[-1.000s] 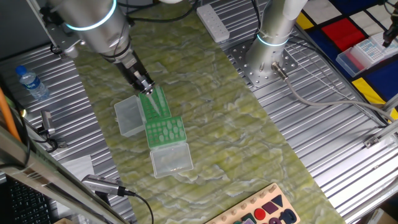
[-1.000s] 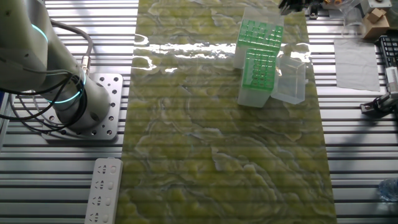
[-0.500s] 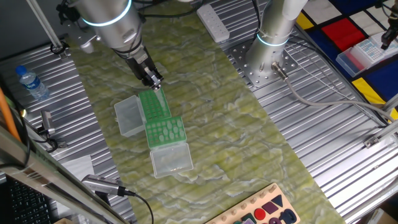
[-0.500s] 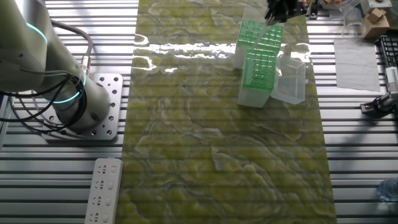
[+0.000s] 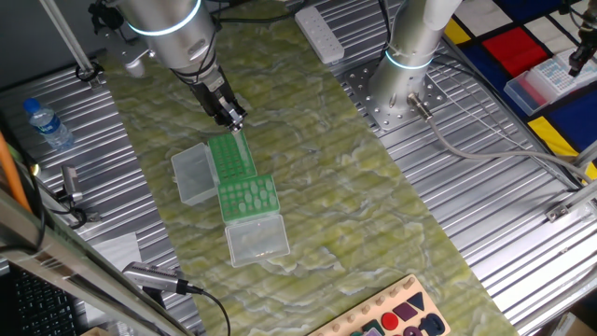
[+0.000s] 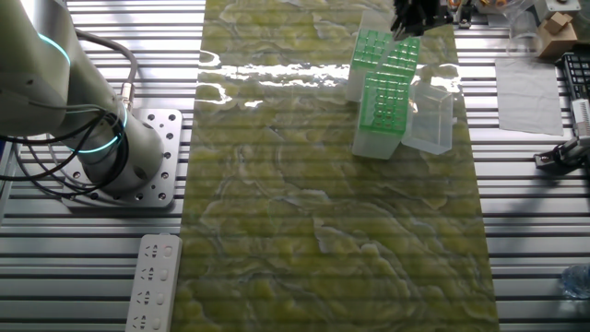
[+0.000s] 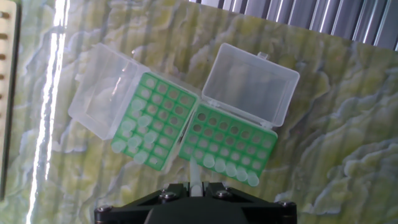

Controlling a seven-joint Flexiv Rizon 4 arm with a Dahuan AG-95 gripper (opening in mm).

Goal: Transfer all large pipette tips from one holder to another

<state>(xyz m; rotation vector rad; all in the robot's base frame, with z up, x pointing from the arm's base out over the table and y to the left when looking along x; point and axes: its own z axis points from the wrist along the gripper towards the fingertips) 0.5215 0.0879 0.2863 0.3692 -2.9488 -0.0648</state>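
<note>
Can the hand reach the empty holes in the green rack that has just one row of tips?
Probably yes. The hand, shut on a whitish translucent pipette tip, hovers above that green plastic rack. Its clear plastic lid is swung back, and nothing covers the empty holes beyond the row of tips.

- The gripper has hovered over the far green rack since a second ago.
- It carries one pipette tip between its fingers, clear above the racks.
- In the last half second it barely shifted.
</note>
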